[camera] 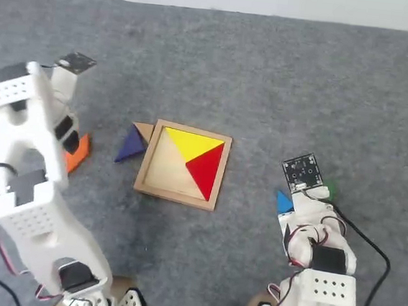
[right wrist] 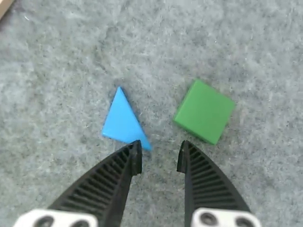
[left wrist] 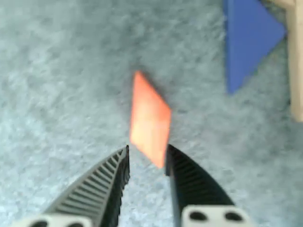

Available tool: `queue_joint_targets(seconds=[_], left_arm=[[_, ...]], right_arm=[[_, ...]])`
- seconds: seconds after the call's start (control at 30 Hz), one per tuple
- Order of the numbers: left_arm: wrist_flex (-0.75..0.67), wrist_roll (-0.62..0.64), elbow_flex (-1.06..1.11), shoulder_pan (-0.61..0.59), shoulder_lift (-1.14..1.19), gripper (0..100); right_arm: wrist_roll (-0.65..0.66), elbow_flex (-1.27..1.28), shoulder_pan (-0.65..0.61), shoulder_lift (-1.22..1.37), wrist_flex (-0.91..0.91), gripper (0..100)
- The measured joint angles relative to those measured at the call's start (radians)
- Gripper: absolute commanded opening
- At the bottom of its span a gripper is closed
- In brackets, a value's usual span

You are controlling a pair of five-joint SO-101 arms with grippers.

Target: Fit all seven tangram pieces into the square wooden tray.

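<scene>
filling the tray: two pieces are in, so five look left to do.
left gripper [left wrist: 147, 150]: at the left of the high view, low over the rug. its fingers are spread a little, with one end of the orange piece [left wrist: 150, 118] between them, not squeezed yet.
dark blue triangle [camera: 129, 144]: on the rug, left of the middle, just beside the tray's left edge.
tray [camera: 174, 196]: in the middle. the yellow triangle [camera: 190, 143] and red triangle [camera: 206, 169] lie inside on its right half, touching. the left half is bare wood.
light blue triangle [right wrist: 122, 120]: on the rug, right of the tray, near the green square [right wrist: 204, 111].
right gripper [right wrist: 159, 149]: at the right, fingers spread, holding nothing, just by the light blue triangle.
step now: i think the left gripper is about to grab the orange piece.
next move: close softly on it, lift, carry it right to the bare half, and turn it to fit.
</scene>
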Motion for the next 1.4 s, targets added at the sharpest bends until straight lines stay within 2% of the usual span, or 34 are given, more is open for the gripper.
queue_joint_targets(seconds=[0.37,0.43,0.57,0.63,0.7,0.87,0.97,1.2,1.4], left_arm=[[-0.064,0.025,-0.005,-0.035,0.000,26],[-0.066,0.120,0.008,-0.038,0.006,26],[-0.094,0.414,0.009,-0.035,0.072,26],[-0.100,0.514,0.009,-0.035,0.114,26],[-0.103,0.560,0.009,-0.023,0.152,26],[-0.160,0.568,0.009,0.000,0.186,26],[-0.199,0.479,0.011,0.002,0.186,26],[-0.226,0.061,0.009,0.009,0.190,25],[-0.192,-0.146,-0.017,0.026,0.222,9]], right_arm=[[0.008,0.015,0.000,-0.002,0.000,14.4],[0.008,0.015,0.000,-0.002,0.000,14.4],[0.008,0.015,0.000,-0.002,0.000,14.4],[0.008,0.015,0.000,-0.002,0.000,14.4],[0.008,0.015,0.000,-0.002,0.000,14.4],[0.008,0.015,0.000,-0.002,0.000,14.4],[0.008,0.021,0.000,-0.002,-0.021,14.4],[0.008,0.035,0.000,-0.002,-0.052,14.4],[0.008,0.035,0.000,-0.002,-0.052,14.4]])
